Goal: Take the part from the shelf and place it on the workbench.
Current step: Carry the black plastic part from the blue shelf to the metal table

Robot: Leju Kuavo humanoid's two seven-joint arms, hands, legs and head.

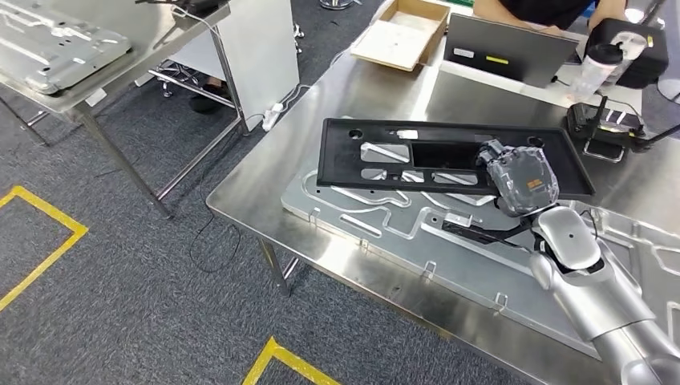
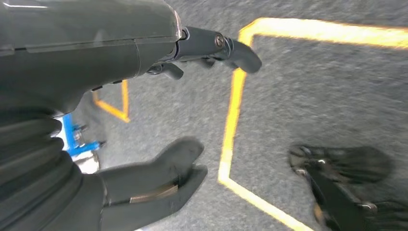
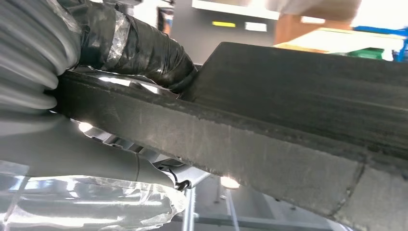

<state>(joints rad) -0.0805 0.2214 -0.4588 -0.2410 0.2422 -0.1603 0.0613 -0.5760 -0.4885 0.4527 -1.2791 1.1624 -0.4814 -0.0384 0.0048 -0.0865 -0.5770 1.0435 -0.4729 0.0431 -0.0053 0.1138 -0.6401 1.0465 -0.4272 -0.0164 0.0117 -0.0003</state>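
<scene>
The part is a long flat black panel point(image 1: 385, 152) with several cut-outs, lying level over the far side of the workbench point(image 1: 257, 188), above a silver fixture plate point(image 1: 401, 241). I cannot tell whether it touches the plate. My right hand point(image 1: 521, 178) grips the panel's near edge towards its right end. In the right wrist view the panel's thick dark edge point(image 3: 288, 125) runs across between the taped thumb point(image 3: 139, 48) and the grey fingers point(image 3: 86, 154). My left hand point(image 2: 86, 57) hangs over the grey carpet, fingers apart and holding nothing.
A cardboard box point(image 1: 405, 32), a laptop point(image 1: 505, 48), a plastic bottle point(image 1: 597, 68) and a black device point(image 1: 601, 124) stand along the bench's far side, where a person point(image 1: 545, 8) sits. A second table point(image 1: 152, 32) with a metal plate stands at the left. Yellow tape point(image 1: 48, 241) marks the floor.
</scene>
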